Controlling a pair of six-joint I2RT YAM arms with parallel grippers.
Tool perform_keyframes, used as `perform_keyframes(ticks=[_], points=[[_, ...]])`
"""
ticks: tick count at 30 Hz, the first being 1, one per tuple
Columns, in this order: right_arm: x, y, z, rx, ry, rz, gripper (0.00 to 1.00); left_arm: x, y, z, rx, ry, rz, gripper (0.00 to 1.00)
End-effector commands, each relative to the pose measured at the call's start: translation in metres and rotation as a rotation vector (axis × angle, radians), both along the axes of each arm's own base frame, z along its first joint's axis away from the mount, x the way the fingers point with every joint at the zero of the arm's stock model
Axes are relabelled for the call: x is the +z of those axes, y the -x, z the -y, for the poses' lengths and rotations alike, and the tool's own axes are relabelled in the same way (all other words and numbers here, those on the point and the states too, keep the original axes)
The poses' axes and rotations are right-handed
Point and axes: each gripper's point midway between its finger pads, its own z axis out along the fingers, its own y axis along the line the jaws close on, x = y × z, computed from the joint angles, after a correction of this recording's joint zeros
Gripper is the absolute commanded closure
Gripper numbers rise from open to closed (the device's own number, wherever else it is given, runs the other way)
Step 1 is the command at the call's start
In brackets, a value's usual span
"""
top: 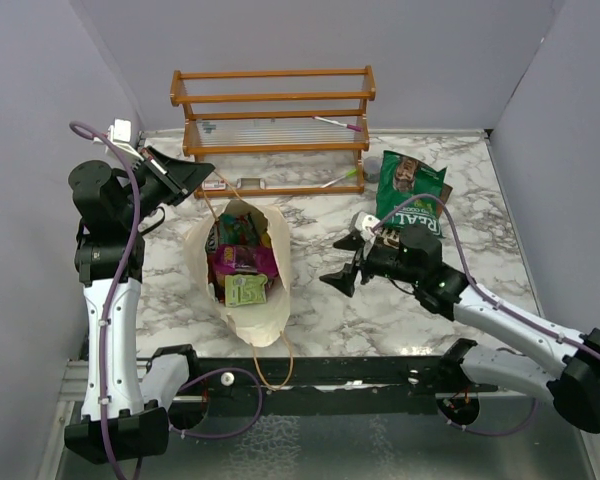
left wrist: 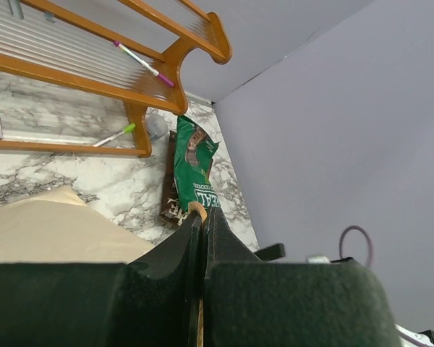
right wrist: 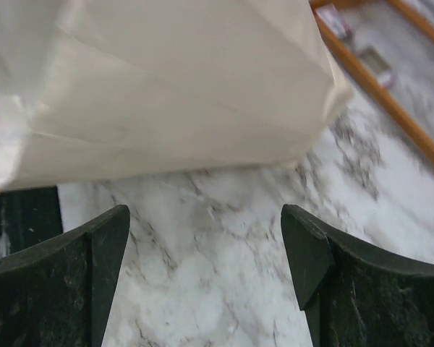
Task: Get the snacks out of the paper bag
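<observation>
Tan cord handle (left wrist: 196,210) is pinched in the clenched left jaws, above the bag (top: 268,320), which lies open-mouthed on the marble surface (top: 380,310) with a magenta packet (top: 242,262) and a light-green packet (top: 246,291) inside. Right jaws are spread and empty just right of the bag, near a green packet (top: 412,195) lying outside it.

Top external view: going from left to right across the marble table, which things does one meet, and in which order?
left gripper, shut on the cord handle → paper bag, snacks inside → right gripper, open → green packet lying outside the bag.
</observation>
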Motion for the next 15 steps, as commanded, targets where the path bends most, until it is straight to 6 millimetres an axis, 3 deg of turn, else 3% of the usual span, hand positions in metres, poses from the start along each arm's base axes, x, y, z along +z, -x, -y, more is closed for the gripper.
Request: perform_keyframes(ticks=[1, 5, 7, 11, 15], points=[[0.077, 0.033, -0.037, 0.210, 0.001, 0.266, 0.15, 0.007, 0.006, 0.000, 0.008, -0.020, 0.040, 1.00], [0.120, 0.076, -0.073, 0.343, -0.035, 0.393, 0.15, 0.006, 0.006, -0.001, 0.011, -0.020, 0.037, 1.00], [0.127, 0.102, -0.092, 0.434, -0.044, 0.452, 0.15, 0.005, 0.006, -0.001, 0.011, -0.020, 0.033, 1.00], [0.104, 0.126, -0.134, 0.532, 0.051, 0.535, 0.20, 0.004, 0.006, -0.001, 0.011, -0.019, 0.029, 1.00], [0.077, 0.106, -0.165, 0.472, 0.221, 0.596, 0.28, 0.007, 0.007, -0.001, 0.011, -0.023, 0.032, 1.00]])
